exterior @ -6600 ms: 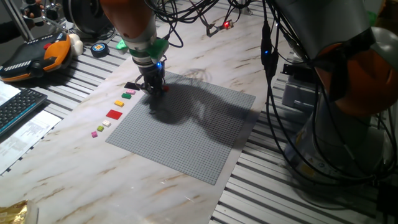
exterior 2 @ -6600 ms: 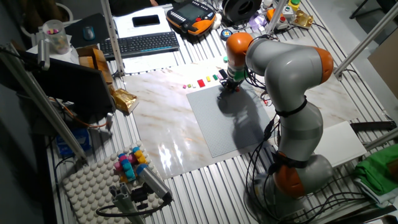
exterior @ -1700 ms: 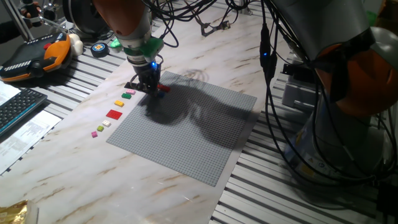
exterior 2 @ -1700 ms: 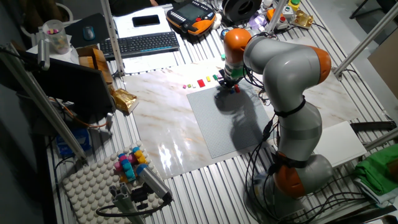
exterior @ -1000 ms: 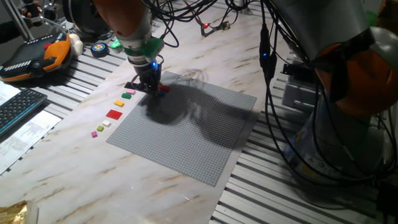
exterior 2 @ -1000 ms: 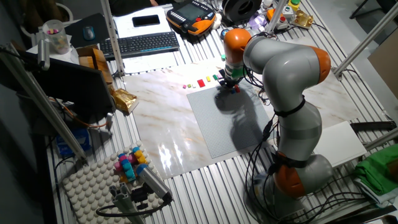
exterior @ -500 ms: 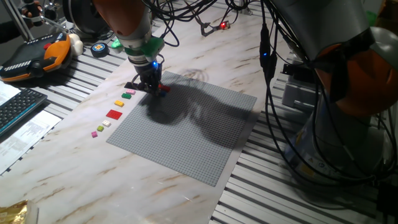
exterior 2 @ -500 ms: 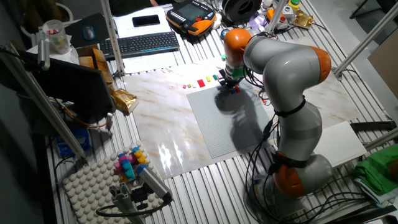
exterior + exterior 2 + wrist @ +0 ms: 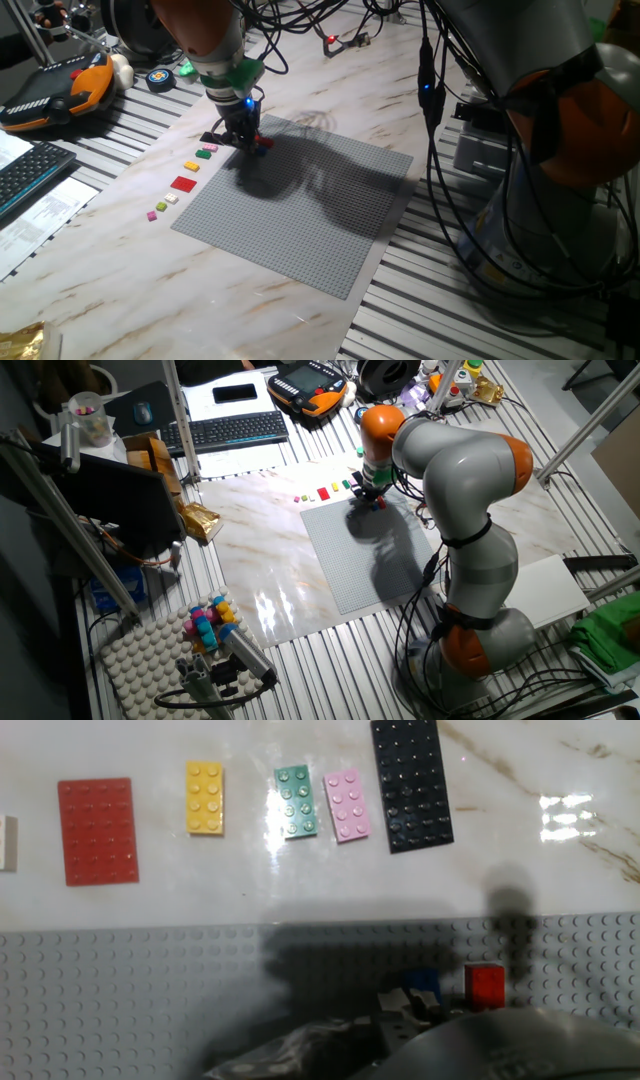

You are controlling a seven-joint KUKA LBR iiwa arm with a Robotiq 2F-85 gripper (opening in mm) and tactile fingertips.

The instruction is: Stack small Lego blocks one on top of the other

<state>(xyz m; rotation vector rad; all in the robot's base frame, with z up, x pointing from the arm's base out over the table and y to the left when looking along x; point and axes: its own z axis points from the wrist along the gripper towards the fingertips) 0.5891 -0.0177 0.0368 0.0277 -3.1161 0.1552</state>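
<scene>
My gripper [image 9: 247,139] hovers low over the grey baseplate [image 9: 300,210]; its opening is hidden. The blue block [image 9: 424,982] sits just beside the red block [image 9: 485,984]. Next, I likely grasp 1 for stacking.

No text, label, brand, number or sign can be read in any of the three views. The keyboard [image 9: 236,428] in the upper part of the other fixed view has keys, but their characters are too small to make out. The orange handheld device [image 9: 55,88] at the upper left of one fixed view shows no readable marking.
</scene>
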